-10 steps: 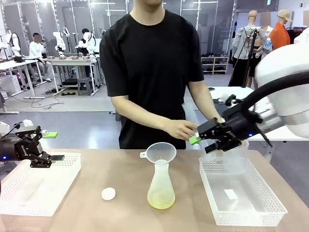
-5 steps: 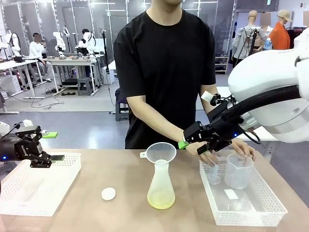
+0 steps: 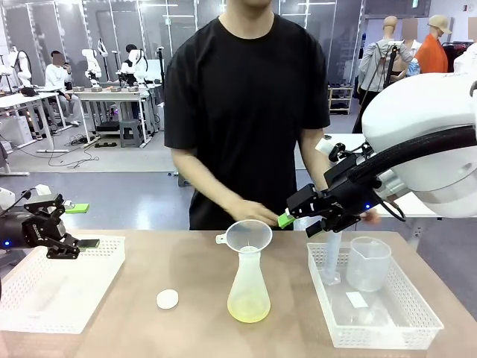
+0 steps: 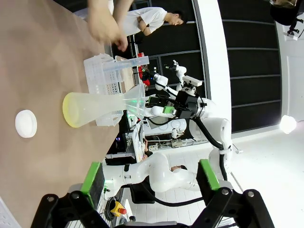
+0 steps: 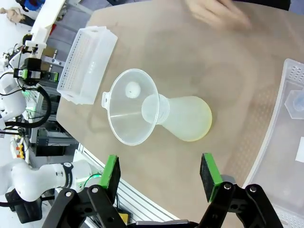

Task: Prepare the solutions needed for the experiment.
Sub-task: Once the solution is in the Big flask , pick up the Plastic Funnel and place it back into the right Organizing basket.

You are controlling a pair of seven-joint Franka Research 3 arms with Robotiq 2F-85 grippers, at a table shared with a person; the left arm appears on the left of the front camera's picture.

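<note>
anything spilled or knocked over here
Nothing stands out: the flask stands upright with the funnel seated in its neck, the pale yellow solution sits in its base, and the table around it looks dry.

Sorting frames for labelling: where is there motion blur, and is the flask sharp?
Front view: the person's hand behind the funnel is smeared, flask sharp. Left wrist view: hand blurred, flask crisp. Right wrist view: hand blurred, flask and funnel crisp.
</note>
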